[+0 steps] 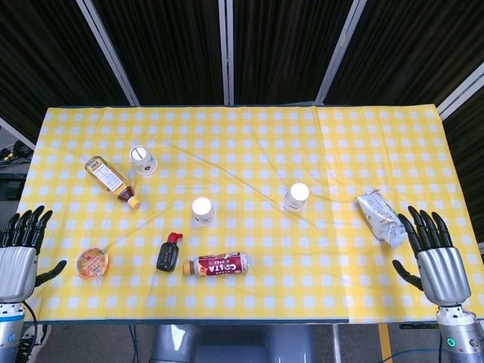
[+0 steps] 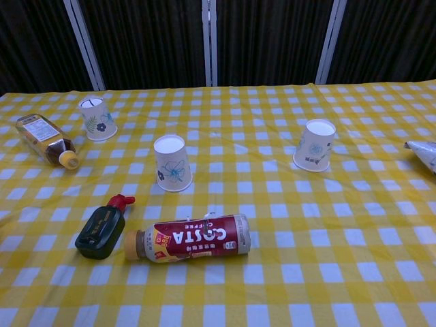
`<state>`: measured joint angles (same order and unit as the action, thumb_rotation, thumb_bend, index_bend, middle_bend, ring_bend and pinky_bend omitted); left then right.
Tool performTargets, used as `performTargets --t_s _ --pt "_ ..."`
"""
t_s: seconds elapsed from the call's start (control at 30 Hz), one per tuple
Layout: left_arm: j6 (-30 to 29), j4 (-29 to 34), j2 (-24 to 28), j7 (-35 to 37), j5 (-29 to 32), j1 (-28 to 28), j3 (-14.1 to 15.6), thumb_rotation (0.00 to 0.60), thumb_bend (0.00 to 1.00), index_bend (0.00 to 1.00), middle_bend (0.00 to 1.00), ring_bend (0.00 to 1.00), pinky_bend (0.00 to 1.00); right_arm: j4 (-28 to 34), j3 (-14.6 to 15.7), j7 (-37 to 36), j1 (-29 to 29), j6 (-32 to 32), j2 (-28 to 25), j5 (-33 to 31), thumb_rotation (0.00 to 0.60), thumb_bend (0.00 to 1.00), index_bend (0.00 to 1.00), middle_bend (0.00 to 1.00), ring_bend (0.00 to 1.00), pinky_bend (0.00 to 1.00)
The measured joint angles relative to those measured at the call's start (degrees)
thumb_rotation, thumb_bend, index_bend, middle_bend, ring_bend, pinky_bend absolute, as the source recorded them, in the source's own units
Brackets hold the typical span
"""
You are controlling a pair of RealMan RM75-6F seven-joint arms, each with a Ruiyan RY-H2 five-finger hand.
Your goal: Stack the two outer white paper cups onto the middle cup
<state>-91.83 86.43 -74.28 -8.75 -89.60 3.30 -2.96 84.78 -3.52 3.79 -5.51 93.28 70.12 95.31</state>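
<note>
Three white paper cups stand upside down on the yellow checked table. The left cup (image 1: 142, 159) (image 2: 97, 118) is at the far left, the middle cup (image 1: 203, 211) (image 2: 172, 162) is near the centre, and the right cup (image 1: 296, 197) (image 2: 315, 145) is to the right. My left hand (image 1: 20, 253) hangs at the table's left front corner, fingers spread and holding nothing. At the right front edge my right hand (image 1: 435, 257) is likewise spread and empty. Both hands are far from the cups and show only in the head view.
A tea bottle (image 1: 110, 181) (image 2: 46, 139) lies by the left cup. A dark sauce bottle (image 1: 169, 252) (image 2: 104, 227) and a Costa bottle (image 1: 220, 264) (image 2: 191, 237) lie in front of the middle cup. A noodle bowl (image 1: 91, 262) sits front left, a silver bag (image 1: 380, 216) at right.
</note>
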Motion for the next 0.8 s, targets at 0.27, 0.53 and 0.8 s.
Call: performTargets --t_s 0.27,0.53,0.8 --pt "0.54 0.52 0.32 -0.94 0.29 0.17 0.21 0.600 0.00 0.00 0.00 0.00 0.00 0.32 -0.01 -0.55 0.02 -0.59 -0.23 -0.75 0.600 0.10 0.01 0.00 0.00 0.00" --pt "2.77 1.63 1.11 -0.67 1.60 2.04 -1.59 0.600 0.00 0.00 0.00 0.00 0.00 0.38 -0.56 -1.75 -0.07 -0.34 -0.44 -1.26 0.600 0.10 0.03 0.00 0.00 0.00" --pt "11.75 3.74 3.47 -3.50 6.96 8.75 -6.99 0.600 0.06 0.03 0.00 0.00 0.00 0.54 -1.73 -2.99 -0.28 -0.56 -1.07 -2.85 0.600 0.10 0.04 0.00 0.00 0.00"
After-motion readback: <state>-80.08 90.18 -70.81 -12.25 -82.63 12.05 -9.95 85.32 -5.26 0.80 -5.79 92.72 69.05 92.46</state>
